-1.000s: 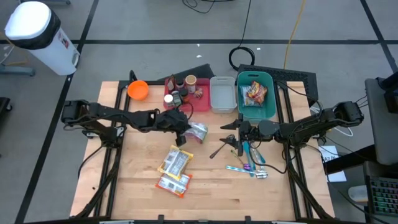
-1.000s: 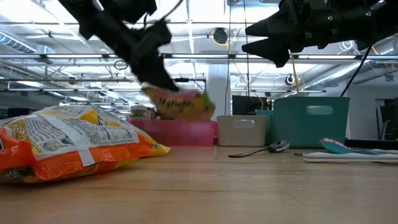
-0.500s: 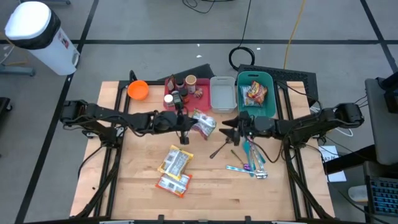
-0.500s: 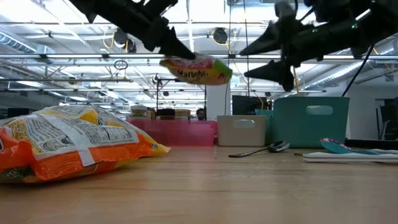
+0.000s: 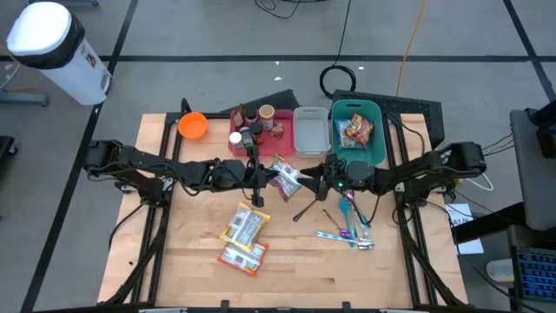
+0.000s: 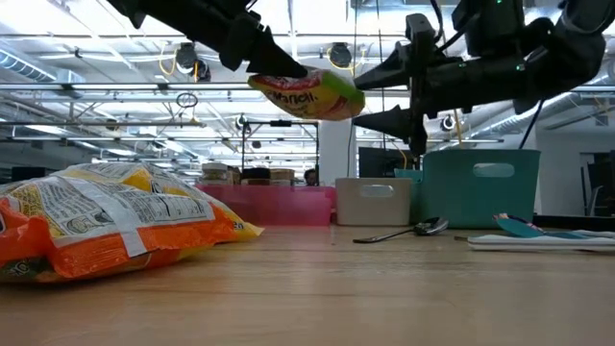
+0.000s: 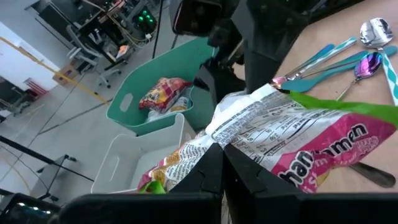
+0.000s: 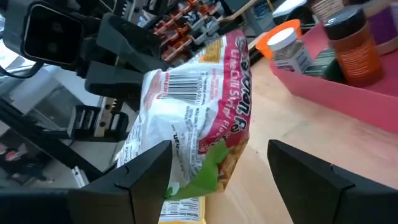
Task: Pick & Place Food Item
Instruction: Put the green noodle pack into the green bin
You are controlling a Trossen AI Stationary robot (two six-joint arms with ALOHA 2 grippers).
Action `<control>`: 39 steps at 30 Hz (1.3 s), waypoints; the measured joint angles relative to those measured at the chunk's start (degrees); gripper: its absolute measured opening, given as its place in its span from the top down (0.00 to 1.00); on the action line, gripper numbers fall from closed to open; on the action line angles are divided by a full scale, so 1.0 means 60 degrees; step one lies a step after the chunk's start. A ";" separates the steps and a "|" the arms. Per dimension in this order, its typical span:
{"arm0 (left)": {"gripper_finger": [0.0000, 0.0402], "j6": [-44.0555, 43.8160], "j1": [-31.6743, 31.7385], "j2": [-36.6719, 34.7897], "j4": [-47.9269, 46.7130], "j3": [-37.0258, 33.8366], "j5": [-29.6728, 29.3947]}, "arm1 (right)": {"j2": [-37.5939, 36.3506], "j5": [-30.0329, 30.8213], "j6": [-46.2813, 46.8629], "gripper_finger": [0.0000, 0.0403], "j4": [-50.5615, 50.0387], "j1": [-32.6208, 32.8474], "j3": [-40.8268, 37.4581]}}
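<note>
While the left end effector [image 5: 268, 176] pinched one edge of a ramen noodle packet [image 5: 285, 177], it held the packet aloft above the middle of the worktop [image 5: 287, 261], in front of the pink tray [image 5: 276, 143]. Facing it, the right end effector [image 5: 309, 183] stood with its jaws spread on either side of the packet's far end, not closed on it. Behind sat the teal bin [image 5: 376, 153] with a snack bag [image 5: 356, 129] inside.
</note>
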 joint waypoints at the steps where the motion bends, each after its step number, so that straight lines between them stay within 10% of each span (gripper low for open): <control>1: 0.98 0.0003 0.0000 0.0000 0.0012 0.0000 0.0000 | 0.0171 -0.0113 0.0037 0.36 0.0257 -0.0034 0.0003; 9: 0.98 -0.0102 0.0000 0.0000 -0.0051 0.0000 -0.0298 | 0.0611 -0.0185 0.0032 0.43 0.1099 -0.0155 0.0002; 21: 0.99 -0.0244 0.0000 0.0000 -0.0101 0.0000 -0.0477 | 0.0429 -0.1162 -0.0341 0.97 0.0967 -0.0144 -0.0001; 32: 0.92 -0.1689 0.0000 0.0000 -0.0016 -0.0004 -0.0580 | 0.0429 -0.1195 -0.0881 1.00 0.1068 -0.0140 -0.0001; 39: 0.60 -0.3288 0.0004 -0.0069 -0.0230 -0.0004 -0.0586 | 0.0429 -0.1195 -0.0908 1.00 0.1081 -0.0162 -0.0001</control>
